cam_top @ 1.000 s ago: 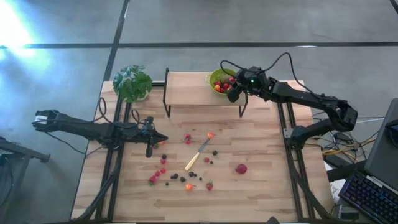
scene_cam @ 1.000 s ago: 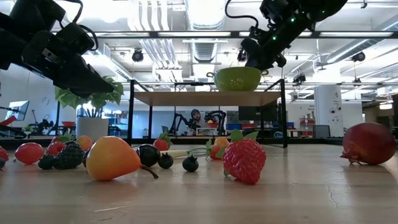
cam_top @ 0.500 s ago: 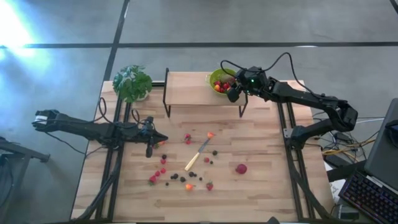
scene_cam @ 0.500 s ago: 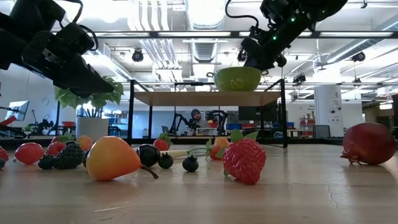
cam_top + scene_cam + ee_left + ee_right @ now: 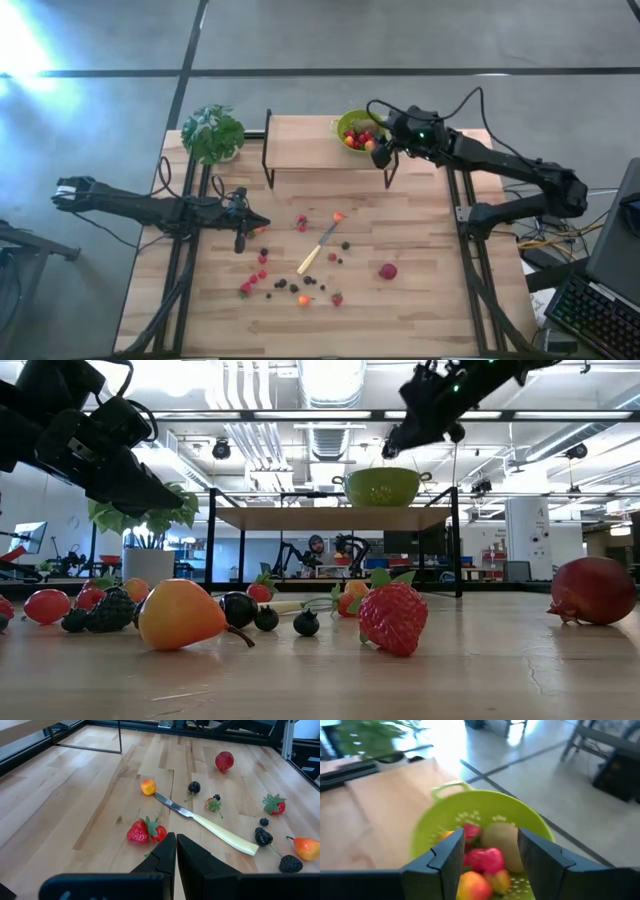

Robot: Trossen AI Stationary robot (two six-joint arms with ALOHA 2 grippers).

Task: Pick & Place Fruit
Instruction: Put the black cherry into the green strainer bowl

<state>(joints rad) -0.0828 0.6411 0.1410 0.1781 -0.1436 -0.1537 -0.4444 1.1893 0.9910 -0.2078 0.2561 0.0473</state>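
A green colander [image 5: 350, 128] stands on a raised wooden shelf [image 5: 310, 145] at the table's far side. It holds a kiwi-like ball [image 5: 501, 839], red strawberries [image 5: 485, 858] and an orange-yellow piece [image 5: 472, 886]. My right gripper [image 5: 381, 151] [image 5: 490, 840] hovers open and empty just above and right of the colander [image 5: 480, 812]. More fruit [image 5: 300, 272] lies scattered on the table: strawberries, dark berries, and a larger red fruit [image 5: 388, 271]. My left gripper [image 5: 262, 229] [image 5: 176, 847] waits shut above the table's left middle, near a strawberry [image 5: 140, 832].
A pale-handled knife [image 5: 316, 251] [image 5: 210, 825] lies among the scattered fruit. A leafy potted plant [image 5: 212, 132] stands at the far left corner. The shelf's black legs [image 5: 267, 160] reach down to the table. Bare wood lies along the table's near edge [image 5: 400, 320].
My right gripper has risen and drawn back from over the colander toward the table's right edge, uncovering the fruit inside. The left arm and the fruit on the table have kept still.
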